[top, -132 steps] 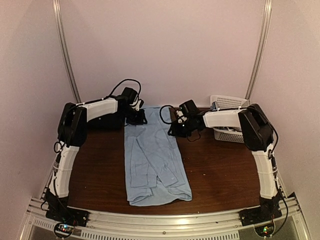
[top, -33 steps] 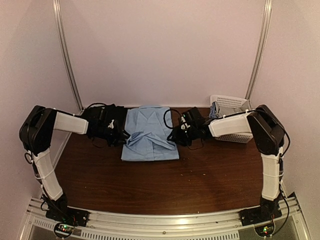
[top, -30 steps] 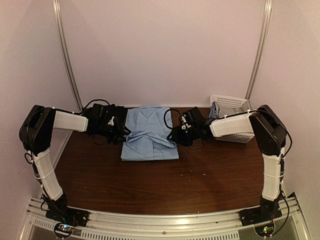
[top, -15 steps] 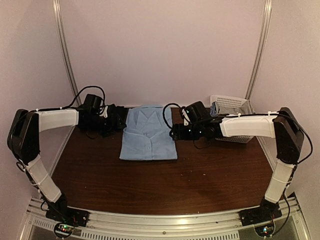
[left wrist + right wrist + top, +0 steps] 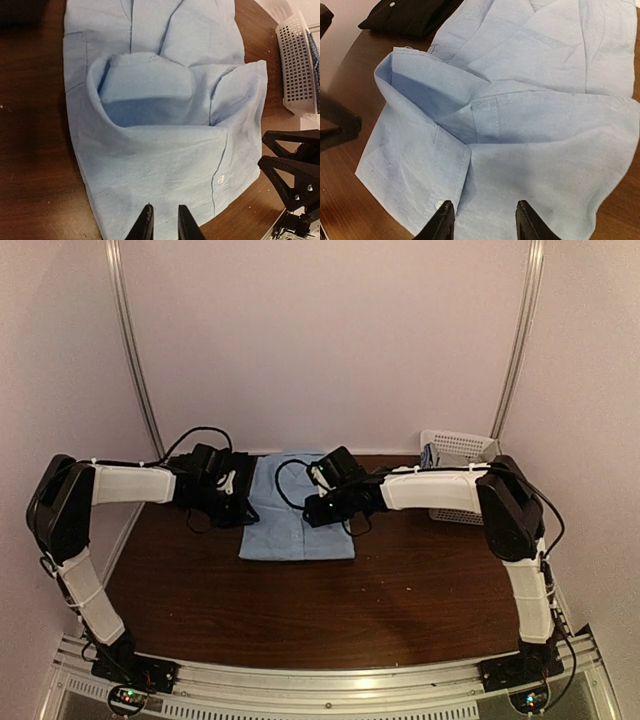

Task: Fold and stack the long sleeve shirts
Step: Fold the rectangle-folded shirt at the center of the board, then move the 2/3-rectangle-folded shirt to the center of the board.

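The light blue shirt (image 5: 292,532) lies folded into a compact rectangle at the back middle of the table, collar away from me. It also shows in the left wrist view (image 5: 165,150) and the right wrist view (image 5: 535,125). My left gripper (image 5: 243,505) is low at the shirt's left edge, its jaws (image 5: 164,225) a narrow gap apart with nothing between them. My right gripper (image 5: 312,512) is over the middle of the shirt, open and empty (image 5: 484,220). The black shirt (image 5: 410,15) lies left of the blue one, mostly hidden behind my left arm in the top view.
A white lattice basket (image 5: 462,448) stands at the back right with some cloth in it; it also shows in the left wrist view (image 5: 295,65). Bare brown table (image 5: 330,610) lies in front of the shirt. The back wall is close behind.
The blue shirt went from long and flat to a short folded rectangle. In the last half second my right gripper moved left onto the shirt. My left gripper moved right, to its left edge.
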Robot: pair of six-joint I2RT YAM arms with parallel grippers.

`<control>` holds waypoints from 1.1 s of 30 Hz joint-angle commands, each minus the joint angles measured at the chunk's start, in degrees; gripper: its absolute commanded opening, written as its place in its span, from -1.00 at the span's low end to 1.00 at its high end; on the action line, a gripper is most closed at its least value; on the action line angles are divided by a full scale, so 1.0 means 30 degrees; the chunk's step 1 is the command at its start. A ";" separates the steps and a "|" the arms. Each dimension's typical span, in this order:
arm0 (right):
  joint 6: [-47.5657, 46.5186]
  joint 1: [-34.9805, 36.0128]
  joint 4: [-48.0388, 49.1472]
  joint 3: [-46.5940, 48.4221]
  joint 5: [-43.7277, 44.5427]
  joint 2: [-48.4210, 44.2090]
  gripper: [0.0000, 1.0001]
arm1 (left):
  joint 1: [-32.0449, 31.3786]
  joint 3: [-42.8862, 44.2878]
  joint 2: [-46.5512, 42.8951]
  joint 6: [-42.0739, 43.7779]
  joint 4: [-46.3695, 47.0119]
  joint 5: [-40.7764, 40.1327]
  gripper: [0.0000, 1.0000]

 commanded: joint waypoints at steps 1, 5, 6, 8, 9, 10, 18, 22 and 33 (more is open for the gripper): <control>-0.0383 -0.0096 -0.1667 0.2969 -0.0980 0.2090 -0.13 | -0.0121 -0.0515 0.1395 -0.0439 0.1599 0.0268 -0.66; -0.0251 0.0026 -0.2257 0.4030 -0.0907 0.3111 -0.13 | -0.0197 -0.1109 0.2145 -0.0656 0.1775 -0.0049 -0.71; -0.0282 0.0095 -0.2368 0.3777 -0.0653 0.3170 -0.13 | -0.0245 -0.1414 0.2184 -0.0672 0.1856 -0.0060 -0.71; -0.0284 0.0256 -0.2342 0.2790 -0.0102 0.3108 -0.07 | -0.0398 -0.1954 0.2055 -0.0672 0.1950 -0.0041 -0.71; -0.0306 0.0358 -0.2368 0.2244 -0.0049 0.3009 -0.06 | -0.0512 -0.2234 0.1979 -0.0661 0.1937 -0.0055 -0.71; -0.0298 0.0499 -0.2415 0.1656 0.0273 0.2894 -0.05 | -0.0650 -0.2504 0.1852 -0.0645 0.1942 0.0009 -0.72; 0.1423 0.1932 -0.1145 -0.3594 0.0601 0.0511 -0.03 | -0.2476 -0.5161 -0.0282 -0.1044 0.0847 -0.0246 -0.71; 0.2957 0.2685 0.0221 -0.7048 -0.0180 -0.1993 0.00 | -0.3162 -0.6796 -0.2280 -0.1271 -0.0175 -0.0590 -0.71; 0.3242 0.2271 0.1514 -0.6477 -0.2107 -0.4588 0.23 | -0.3223 -0.6705 -0.5364 -0.1132 -0.1992 -0.1363 -0.61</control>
